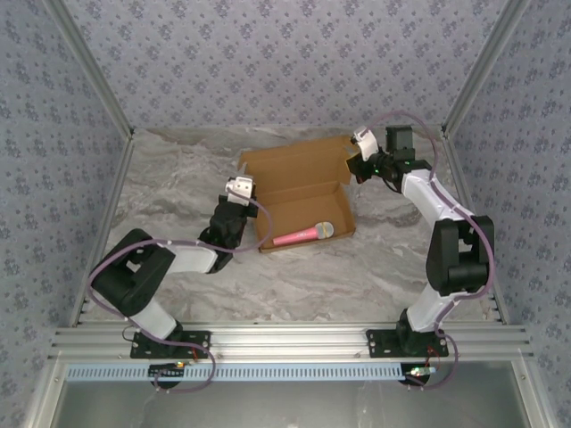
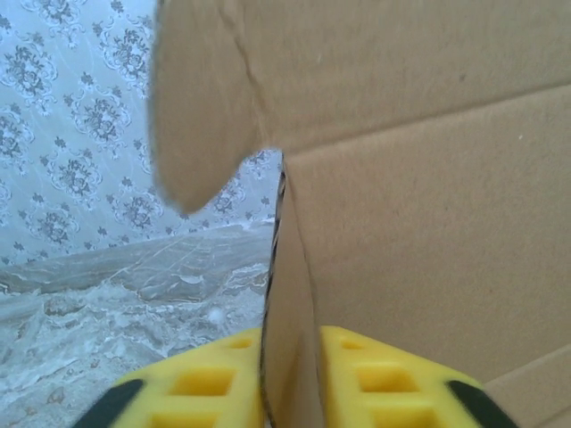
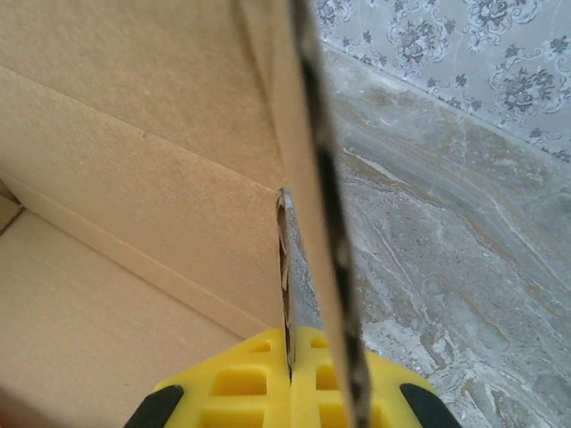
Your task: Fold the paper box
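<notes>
Brown cardboard fills about half of each wrist view, with table and wallpaper showing beside it. The paper box [image 1: 299, 192] sits mid-table toward the back with its lid open and a pink microphone [image 1: 303, 235] lying in its tray. Left gripper [image 2: 290, 361] is slightly open around the box's left side wall, its yellow pads [image 2: 343, 349] cut off by the bottom edge. Right gripper [image 3: 290, 361] is pinched on a thin flap at the back right corner, cropped the same way. From above, the fingertips are hard to make out. The table [image 1: 178, 178] is grey marble-look and the walls [image 1: 268, 53] have pale floral wallpaper.
</notes>
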Available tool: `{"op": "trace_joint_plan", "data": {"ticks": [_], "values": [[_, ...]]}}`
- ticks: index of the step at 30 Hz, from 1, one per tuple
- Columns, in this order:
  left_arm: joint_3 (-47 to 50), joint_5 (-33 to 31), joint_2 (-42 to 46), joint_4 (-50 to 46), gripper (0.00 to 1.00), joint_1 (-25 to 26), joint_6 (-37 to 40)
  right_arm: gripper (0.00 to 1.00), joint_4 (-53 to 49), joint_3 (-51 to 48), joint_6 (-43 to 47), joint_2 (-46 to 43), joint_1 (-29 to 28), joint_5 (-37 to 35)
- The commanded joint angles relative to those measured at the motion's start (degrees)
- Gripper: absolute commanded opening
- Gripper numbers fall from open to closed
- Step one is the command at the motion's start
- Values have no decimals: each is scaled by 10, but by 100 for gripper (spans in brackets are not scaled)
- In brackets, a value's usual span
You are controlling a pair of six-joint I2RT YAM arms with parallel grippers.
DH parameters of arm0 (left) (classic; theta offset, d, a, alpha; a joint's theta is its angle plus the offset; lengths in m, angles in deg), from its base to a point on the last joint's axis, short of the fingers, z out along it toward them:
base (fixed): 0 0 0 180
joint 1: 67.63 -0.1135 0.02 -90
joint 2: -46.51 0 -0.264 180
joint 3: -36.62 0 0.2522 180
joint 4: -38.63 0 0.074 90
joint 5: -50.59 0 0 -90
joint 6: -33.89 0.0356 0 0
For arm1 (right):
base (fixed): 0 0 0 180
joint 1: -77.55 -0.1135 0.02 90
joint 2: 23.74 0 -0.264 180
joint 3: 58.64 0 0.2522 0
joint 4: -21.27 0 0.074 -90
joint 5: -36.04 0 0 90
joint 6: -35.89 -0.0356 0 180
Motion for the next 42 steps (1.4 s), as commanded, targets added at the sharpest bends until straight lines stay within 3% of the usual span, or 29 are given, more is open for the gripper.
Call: {"op": "trace_joint_plan", "data": {"ticks": [1,7,11,15,21,28,34,42], "values": [[-20,24,50,-87,30,-6,-28,0,13,-4,-5,-22,-3,-16],[-69,98,131,-305,52,-35,-83,0,19,-9,-3,-26,-3,-17],[-117,192,161,-436,63,-73,-96,0,21,-10,-2,-25,-4,-18],[-171,276,157,-539,67,-109,-85,0,22,-6,-3,-24,-4,-16],[-233,348,124,-616,67,-144,-59,0,22,-8,-2,-23,-4,-18],[-277,387,84,-649,46,-159,-38,0,20,-5,-2,-23,-4,-19],[-294,389,65,-645,18,-166,-38,0,15,-3,-2,-23,-4,-20],[-304,397,45,-639,11,-167,-40,0,15,-2,-11,-24,-8,-23]]}}
